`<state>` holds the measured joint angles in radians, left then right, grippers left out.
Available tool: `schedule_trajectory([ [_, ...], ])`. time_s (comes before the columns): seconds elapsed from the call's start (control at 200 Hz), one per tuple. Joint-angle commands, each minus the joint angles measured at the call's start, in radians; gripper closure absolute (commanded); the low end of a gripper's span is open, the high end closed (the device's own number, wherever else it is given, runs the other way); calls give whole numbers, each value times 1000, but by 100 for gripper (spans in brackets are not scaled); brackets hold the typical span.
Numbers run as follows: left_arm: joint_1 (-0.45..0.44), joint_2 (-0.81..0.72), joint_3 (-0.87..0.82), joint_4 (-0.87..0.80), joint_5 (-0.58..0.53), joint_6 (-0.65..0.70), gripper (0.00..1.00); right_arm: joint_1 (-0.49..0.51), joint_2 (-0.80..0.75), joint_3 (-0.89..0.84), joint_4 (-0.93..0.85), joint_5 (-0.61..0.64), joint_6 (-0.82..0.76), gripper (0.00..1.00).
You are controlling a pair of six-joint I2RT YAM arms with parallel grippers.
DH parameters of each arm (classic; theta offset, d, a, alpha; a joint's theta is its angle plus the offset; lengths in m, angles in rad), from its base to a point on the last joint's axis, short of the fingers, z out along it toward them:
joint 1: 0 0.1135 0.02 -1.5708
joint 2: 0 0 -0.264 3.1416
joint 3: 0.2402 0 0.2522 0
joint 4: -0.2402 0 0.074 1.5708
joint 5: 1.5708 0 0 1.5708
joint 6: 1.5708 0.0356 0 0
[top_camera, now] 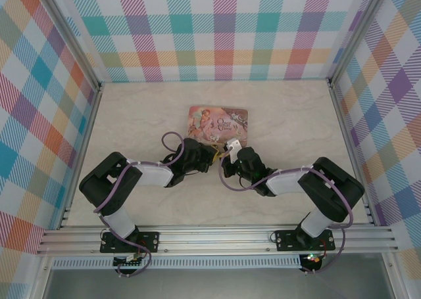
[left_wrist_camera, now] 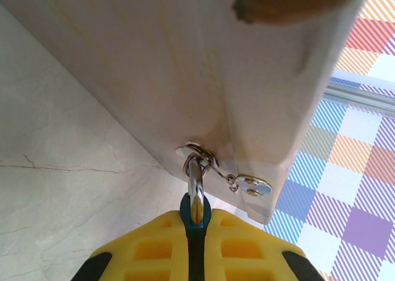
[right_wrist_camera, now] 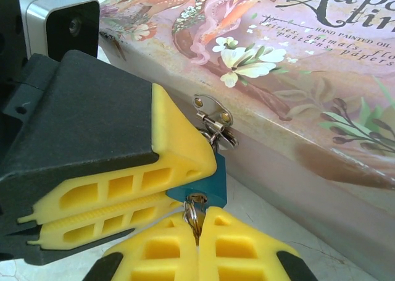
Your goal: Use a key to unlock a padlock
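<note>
The left hand point(left_wrist_camera: 196, 224) is clenched on the tiny blue-bodied padlock point(right_wrist_camera: 214, 181). This probably braces it where its silver shackle point(left_wrist_camera: 196, 185) hooks into the small metal clasp point(right_wrist_camera: 213, 111) of the pink pictured rectangular tin point(right_wrist_camera: 296, 77), just beyond its fingertips. The right hand point(right_wrist_camera: 197, 222) pinches the thin grey metal key point(right_wrist_camera: 196, 207) right beneath the padlock, seemingly already in the keyhole. The lid reads "HAND PAINTED OIL" and "fairies, animals".
</note>
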<state>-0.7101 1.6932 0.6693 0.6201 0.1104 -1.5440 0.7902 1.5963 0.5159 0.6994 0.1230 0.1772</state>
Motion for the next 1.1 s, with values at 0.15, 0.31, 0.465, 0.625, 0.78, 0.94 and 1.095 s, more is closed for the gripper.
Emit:
schedule_trajectory([
  [0.15, -4, 1, 10, 41, 12, 7, 100, 4, -31, -28, 32, -5, -70, 89],
  [0.31, -3, 0, 12, 39, 11, 11, 100, 4, -78, -54, -1, 5, -217, 65],
  [0.465, 5, -4, 7, 42, 15, 11, 100, 3, -172, -68, -51, 15, -376, 51],
  [0.625, 15, -17, 2, 35, 22, 13, 100, 5, -283, -53, -167, 23, -555, 46],
  [0.78, 20, -28, -1, 34, 28, 14, 100, 6, -275, -59, -173, 93, -754, 43],
  [0.94, 23, -46, -5, 15, 39, 12, 100, 20, -224, -70, -139, 146, -909, 43],
  [1.095, 26, -48, 3, 10, 51, 7, 100, 38, -170, -68, -77, 159, -996, 48],
])
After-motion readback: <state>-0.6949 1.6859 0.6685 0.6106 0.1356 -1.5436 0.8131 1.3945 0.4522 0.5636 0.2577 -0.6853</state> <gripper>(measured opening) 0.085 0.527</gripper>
